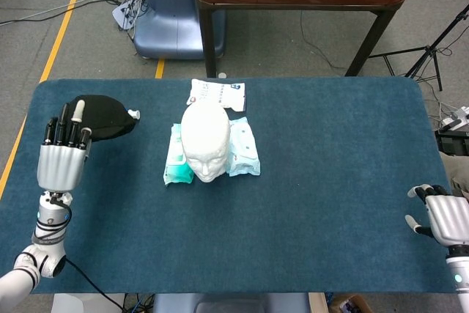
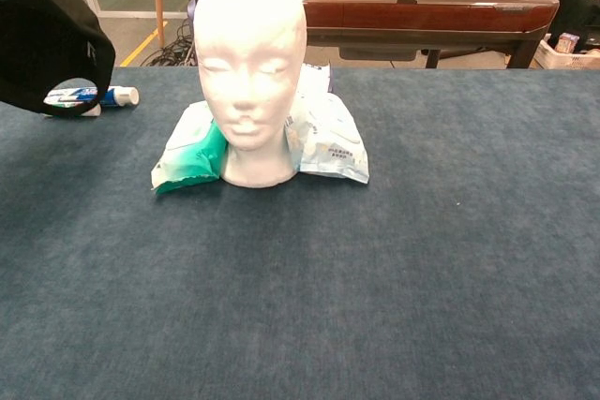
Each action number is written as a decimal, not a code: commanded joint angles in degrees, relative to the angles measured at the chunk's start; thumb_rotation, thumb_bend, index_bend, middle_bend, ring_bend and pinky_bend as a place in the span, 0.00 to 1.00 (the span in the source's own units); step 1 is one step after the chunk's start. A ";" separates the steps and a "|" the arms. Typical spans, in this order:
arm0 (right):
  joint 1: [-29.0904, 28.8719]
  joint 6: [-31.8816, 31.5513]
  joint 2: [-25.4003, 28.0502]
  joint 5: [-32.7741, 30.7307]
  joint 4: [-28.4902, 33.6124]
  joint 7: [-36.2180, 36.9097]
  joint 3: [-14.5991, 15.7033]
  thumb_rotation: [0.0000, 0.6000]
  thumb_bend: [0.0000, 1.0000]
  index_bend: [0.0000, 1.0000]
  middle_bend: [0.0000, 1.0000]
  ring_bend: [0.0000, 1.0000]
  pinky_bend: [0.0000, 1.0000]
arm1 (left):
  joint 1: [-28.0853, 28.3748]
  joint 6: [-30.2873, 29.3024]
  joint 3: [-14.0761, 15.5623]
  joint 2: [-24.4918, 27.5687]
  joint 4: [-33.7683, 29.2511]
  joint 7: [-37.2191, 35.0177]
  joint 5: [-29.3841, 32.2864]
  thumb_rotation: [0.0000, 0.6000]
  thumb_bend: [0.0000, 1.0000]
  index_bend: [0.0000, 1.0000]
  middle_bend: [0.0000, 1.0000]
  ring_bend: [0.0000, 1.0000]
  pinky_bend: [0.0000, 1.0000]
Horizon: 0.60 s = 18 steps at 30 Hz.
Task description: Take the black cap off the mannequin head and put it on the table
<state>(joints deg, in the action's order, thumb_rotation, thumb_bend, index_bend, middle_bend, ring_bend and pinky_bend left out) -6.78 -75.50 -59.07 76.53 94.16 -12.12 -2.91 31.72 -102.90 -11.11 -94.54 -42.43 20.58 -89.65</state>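
- The black fabric cap (image 1: 99, 116) is off the head and sits near the desk's far left corner, at the fingertips of the left hand (image 1: 61, 159). In the chest view the cap (image 2: 45, 42) appears raised above the surface, so it is judged not yet set down.
- The left hand stands with its fingers pointing up and the cap held against their tips; the exact grip is hidden behind the fingers, but the hand is judged to be carrying the cap.
- The white foam mannequin head (image 1: 204, 141) stands bare near the middle of the blue carpet-covered desk (image 1: 330, 181), slightly toward the left edge.
- Task progress: removal is complete. What remains is to lower the cap onto the desk and release it.
- The right hand (image 1: 445, 218) rests at the near right corner with its fingers loosely spread and nothing in it, well apart from the cap.
- Surrounding items: a teal-and-white soft packet (image 1: 175, 159) and a pale blue soft packet (image 1: 244, 148) lie against the two sides of the mannequin head; a white printed pouch (image 1: 218, 94) lies just behind it toward the far edge.
- Obstruction: a white-and-blue toothpaste tube (image 2: 98, 95) lies on the desk at the cap's lower rim in the chest view. Placement is judged to need care so the cap does not land on it.
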 commanded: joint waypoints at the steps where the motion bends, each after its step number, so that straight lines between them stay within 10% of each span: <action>1: -0.04 0.06 -0.04 -0.03 0.02 -0.13 0.02 1.00 0.25 0.40 0.37 0.30 0.57 | -2.16 -1.54 2.53 -1.92 3.11 -0.92 -1.70 1.00 0.36 0.59 0.12 0.09 0.30; 18: -0.06 -0.10 -0.18 0.20 0.32 -0.79 0.23 1.00 0.25 0.40 0.37 0.30 0.57 | -11.50 1.62 10.72 3.42 -12.34 13.70 -4.22 1.00 0.36 0.59 0.12 0.09 0.26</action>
<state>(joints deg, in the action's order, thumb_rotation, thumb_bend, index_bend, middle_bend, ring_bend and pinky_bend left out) -6.83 -75.60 -59.26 76.73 94.48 -12.91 -2.69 22.13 -103.13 -1.97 -93.48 -49.62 30.20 -93.81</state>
